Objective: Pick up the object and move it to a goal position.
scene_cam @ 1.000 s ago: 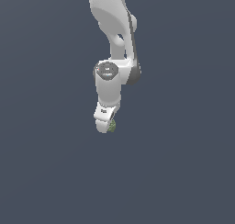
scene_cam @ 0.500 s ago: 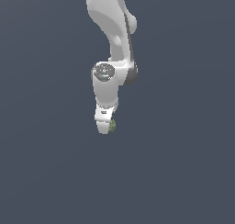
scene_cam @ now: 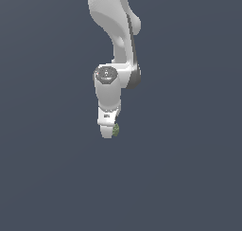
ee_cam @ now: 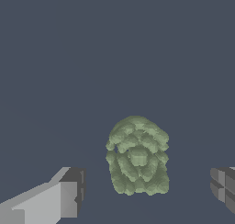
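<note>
Plain slate-grey table all around. Olive-green lumpy object (ee_cam: 137,156) low and centre-right in the wrist view, between the jaws (ee_cam: 147,193), clear gaps on both sides. Jaws spread wide apart, touching nothing. Exterior view: object (scene_cam: 116,129) a green speck near the frame's middle, peeking out at the white arm (scene_cam: 113,83)'s lower tip.

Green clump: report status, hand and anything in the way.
Hand open, fingers either side of the green clump, not touching it. Clump not gripped. Nothing else in view around it.
</note>
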Tool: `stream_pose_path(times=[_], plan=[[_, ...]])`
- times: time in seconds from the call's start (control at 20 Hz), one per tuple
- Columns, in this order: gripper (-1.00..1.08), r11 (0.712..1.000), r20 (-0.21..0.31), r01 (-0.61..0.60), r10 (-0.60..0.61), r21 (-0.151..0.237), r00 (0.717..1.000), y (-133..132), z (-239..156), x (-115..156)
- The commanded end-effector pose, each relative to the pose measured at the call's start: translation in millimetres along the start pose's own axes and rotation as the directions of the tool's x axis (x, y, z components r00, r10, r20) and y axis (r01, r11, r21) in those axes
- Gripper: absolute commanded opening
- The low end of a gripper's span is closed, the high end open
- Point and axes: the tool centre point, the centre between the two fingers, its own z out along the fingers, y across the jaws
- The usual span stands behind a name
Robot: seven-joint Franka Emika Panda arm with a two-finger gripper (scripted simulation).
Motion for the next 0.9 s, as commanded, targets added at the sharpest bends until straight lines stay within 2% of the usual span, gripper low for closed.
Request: stream_pose_path(times=[0.0,0.45,0.7,0.75,0.85], plan=[[1.0,1.0,0.0,0.0,0.0,0.0,1.0,0,3,0],[1.0,1.0,0.0,0.005,-0.005,0.0,1.0,-1,42,0],[1.0,1.0,0.0,0.005,-0.005,0.0,1.0,0,50,0],[-1.0,1.0,0.0,0.005,-0.005,0.0,1.0,0,50,0],[-1.0,1.0,0.0,0.005,-0.005,0.0,1.0,0,50,0]])
